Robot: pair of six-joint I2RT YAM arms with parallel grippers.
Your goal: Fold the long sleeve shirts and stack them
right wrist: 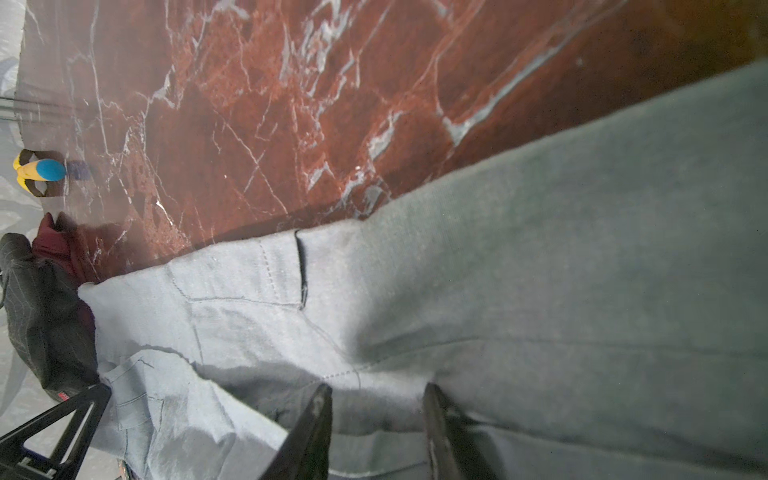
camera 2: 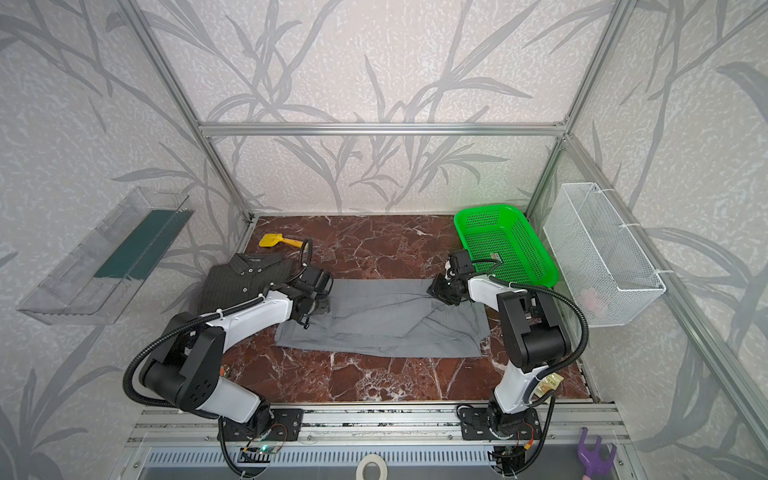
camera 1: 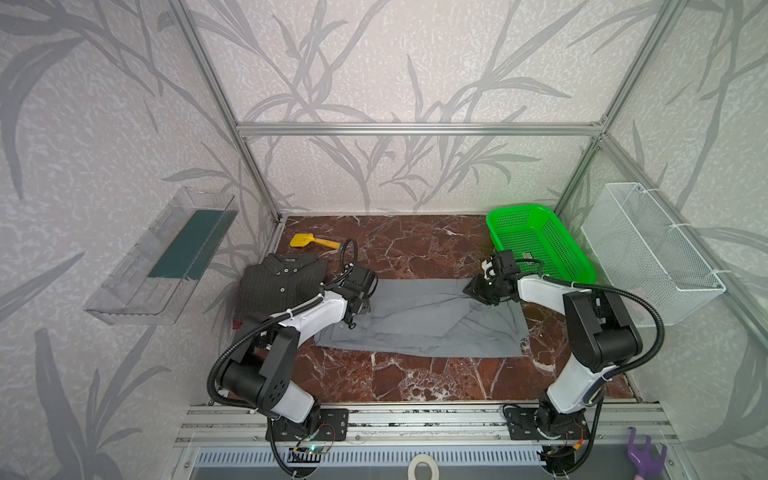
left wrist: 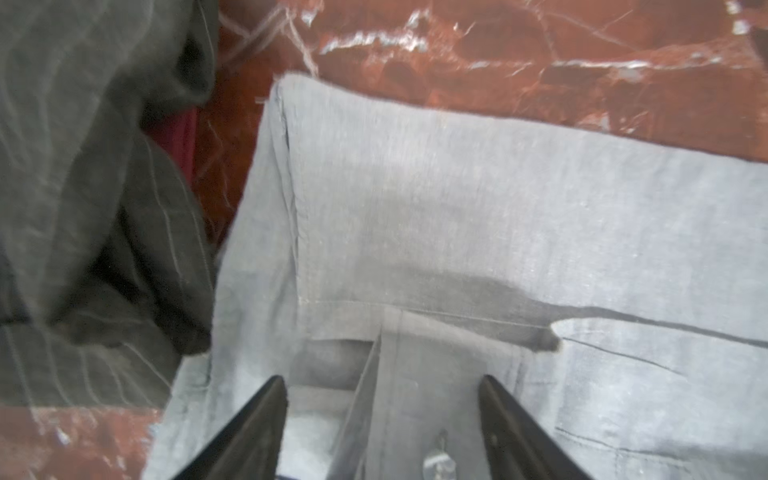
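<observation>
Your light-grey shirt (camera 1: 419,320) lay on the desk (camera 1: 415,249) beside the pinstriped shirt (camera 1: 278,286). Your left pincer (left wrist: 382,380) stood spread astride a fold. Whether the right pincer (right wrist: 377,388) held cloth, I could not tell. Uneven grips risked a skewed fold.

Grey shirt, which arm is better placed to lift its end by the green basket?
Right. The right gripper sits over the grey shirt's corner by the green basket; the left gripper is at the opposite end.
</observation>
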